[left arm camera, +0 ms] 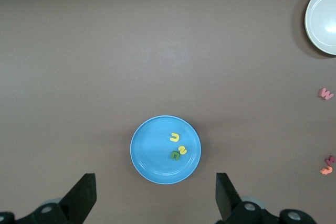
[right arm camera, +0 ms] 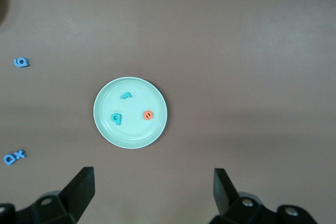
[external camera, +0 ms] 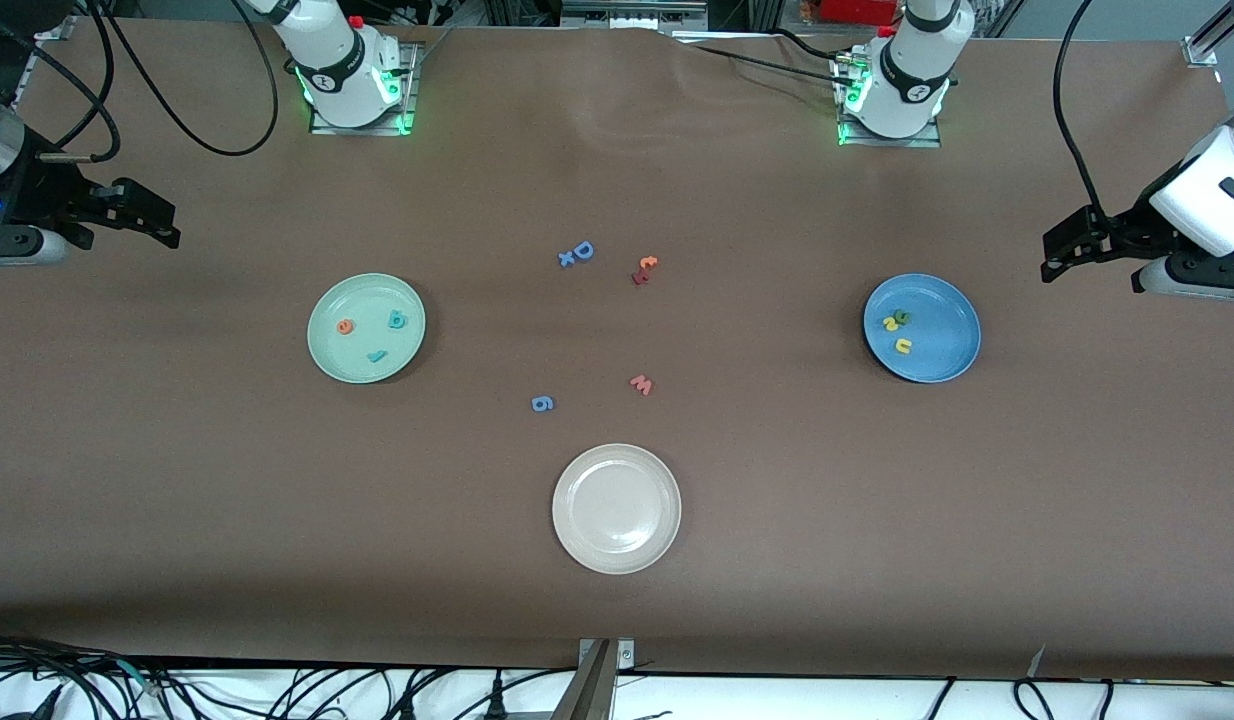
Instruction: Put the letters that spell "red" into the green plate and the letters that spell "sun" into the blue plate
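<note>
The green plate holds a thin teal "r", an orange "e" and a teal "d". On the blue plate lie a yellow "s", a yellow "u" and an olive "n". My right gripper hangs open and empty over the bare table at the right arm's end, apart from the green plate. At the left arm's end my left gripper is open and empty too, clear of the blue plate.
A cream-white plate sits nearest the front camera at mid-table. Loose letters lie between the plates: a blue "D" with an "x", an orange-and-dark-red pair, a pink "w" and a blue "g".
</note>
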### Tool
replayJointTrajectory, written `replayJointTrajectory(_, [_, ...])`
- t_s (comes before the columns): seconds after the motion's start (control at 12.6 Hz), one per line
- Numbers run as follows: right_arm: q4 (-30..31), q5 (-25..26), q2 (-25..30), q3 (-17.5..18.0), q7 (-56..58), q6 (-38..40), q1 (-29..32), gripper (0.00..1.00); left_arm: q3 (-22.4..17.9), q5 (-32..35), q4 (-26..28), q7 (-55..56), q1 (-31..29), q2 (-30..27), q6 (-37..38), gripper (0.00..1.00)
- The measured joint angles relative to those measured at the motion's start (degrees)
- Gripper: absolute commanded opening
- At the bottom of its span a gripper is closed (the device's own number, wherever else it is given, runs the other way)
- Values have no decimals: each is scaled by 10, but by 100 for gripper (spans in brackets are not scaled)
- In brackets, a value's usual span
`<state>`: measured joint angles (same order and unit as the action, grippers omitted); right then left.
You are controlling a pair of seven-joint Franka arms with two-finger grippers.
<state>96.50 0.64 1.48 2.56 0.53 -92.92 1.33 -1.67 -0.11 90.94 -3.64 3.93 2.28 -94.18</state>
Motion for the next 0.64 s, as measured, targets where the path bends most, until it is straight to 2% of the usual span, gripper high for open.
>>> replayJointTrajectory(0.64, [0,0,0,0,0,0,0,100,3,0,-7,0,2,1,-1,100])
